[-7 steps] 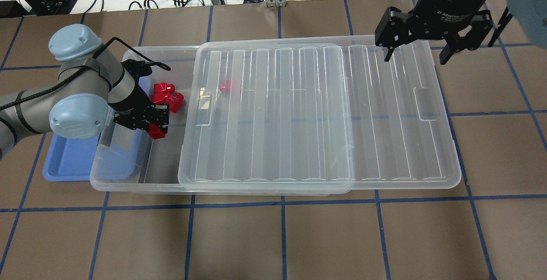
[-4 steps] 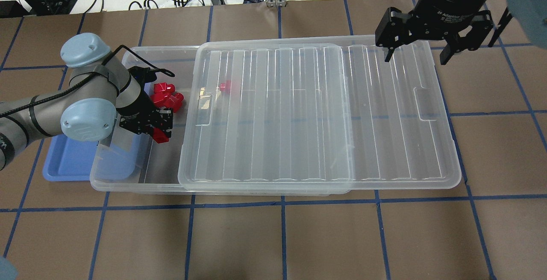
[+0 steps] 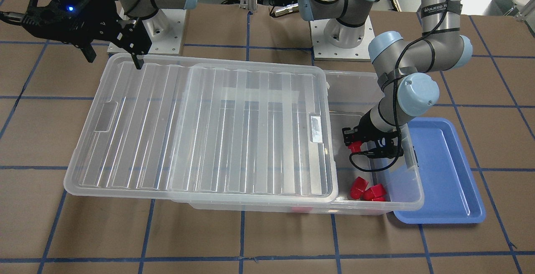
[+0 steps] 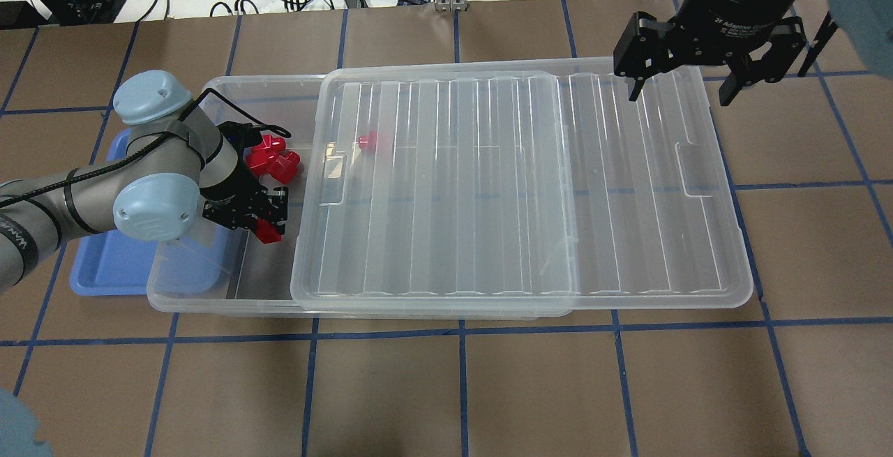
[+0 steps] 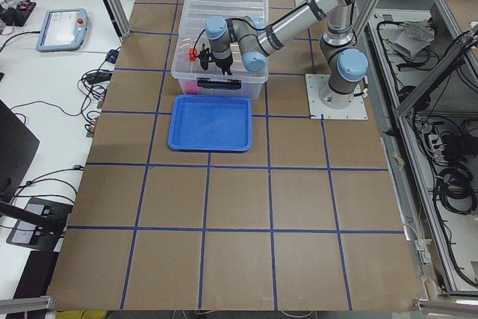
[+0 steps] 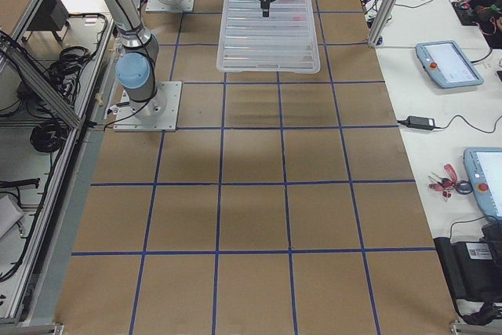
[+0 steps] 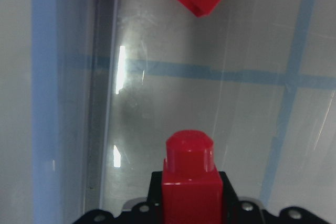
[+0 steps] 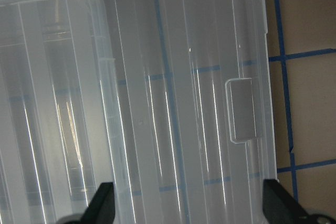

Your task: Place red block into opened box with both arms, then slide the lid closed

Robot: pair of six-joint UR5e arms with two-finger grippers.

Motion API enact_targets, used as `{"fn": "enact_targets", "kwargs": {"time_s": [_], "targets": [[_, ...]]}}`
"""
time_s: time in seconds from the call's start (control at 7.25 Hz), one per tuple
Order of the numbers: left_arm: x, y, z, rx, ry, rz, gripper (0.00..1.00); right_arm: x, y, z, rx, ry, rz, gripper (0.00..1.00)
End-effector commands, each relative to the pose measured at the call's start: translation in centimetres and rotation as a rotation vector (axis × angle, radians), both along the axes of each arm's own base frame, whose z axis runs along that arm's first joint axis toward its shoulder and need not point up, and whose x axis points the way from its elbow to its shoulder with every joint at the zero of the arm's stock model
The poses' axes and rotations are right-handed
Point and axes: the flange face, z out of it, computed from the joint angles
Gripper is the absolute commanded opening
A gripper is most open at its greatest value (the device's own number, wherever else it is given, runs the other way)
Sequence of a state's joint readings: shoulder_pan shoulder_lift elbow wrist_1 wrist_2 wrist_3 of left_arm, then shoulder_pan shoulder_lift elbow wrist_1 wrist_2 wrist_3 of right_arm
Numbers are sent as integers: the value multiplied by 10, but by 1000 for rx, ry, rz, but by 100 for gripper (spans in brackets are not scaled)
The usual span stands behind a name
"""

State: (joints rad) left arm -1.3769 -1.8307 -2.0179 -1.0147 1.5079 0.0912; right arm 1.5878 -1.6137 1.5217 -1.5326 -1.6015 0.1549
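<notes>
My left gripper is shut on a red block and hangs inside the uncovered left end of the see-through box, above its floor. In the front-facing view this gripper is just right of the lid's edge. The ribbed see-through lid lies on the box, shifted right so it overhangs that end. My right gripper is open above the lid's far right corner, with nothing between its fingers. The right wrist view looks down on the lid's recessed handle.
Other red blocks lie at the far side of the box's open end, and one shows through the lid. A shallow blue tray sits beside the box's left end. Cables lie beyond the table's far edge.
My left arm has moved down, carrying the red block lower into the box's open end. The right arm and the lid have not moved.
</notes>
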Motion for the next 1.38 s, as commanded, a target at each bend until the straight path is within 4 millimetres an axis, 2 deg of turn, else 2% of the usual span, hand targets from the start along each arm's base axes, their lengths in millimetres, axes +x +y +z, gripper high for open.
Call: {"fn": "enact_targets", "kwargs": {"time_s": [0.0, 0.14, 0.28, 0.41, 0.69, 0.83, 0.97, 1.1, 1.24], "targets": [[2, 0, 0, -2, -2, 3, 85, 0, 0, 0, 0, 0, 0, 100], [1, 0, 1, -4, -1, 2, 85, 1, 0, 0, 2, 0, 1, 100], [0, 0, 5, -14, -1, 0, 90, 0, 0, 0, 0, 0, 0, 100], [0, -1, 21, -42, -13, -4, 100, 0, 0, 0, 2, 2, 0, 100], [-1, 1, 42, -63, -22, -4, 100, 0, 0, 0, 2, 2, 0, 100], [-1, 1, 58, -57, -24, -4, 100, -2, 0, 0, 3, 2, -3, 100], [0, 0, 86, -37, -21, -5, 100, -6, -2, -1, 8, 7, 5, 100], [1, -5, 131, -19, -24, -6, 100, -21, -6, 2, 1, 29, 48, 100], [2, -5, 188, -24, -30, -6, 100, -49, -11, 3, 9, 51, 64, 100]]}}
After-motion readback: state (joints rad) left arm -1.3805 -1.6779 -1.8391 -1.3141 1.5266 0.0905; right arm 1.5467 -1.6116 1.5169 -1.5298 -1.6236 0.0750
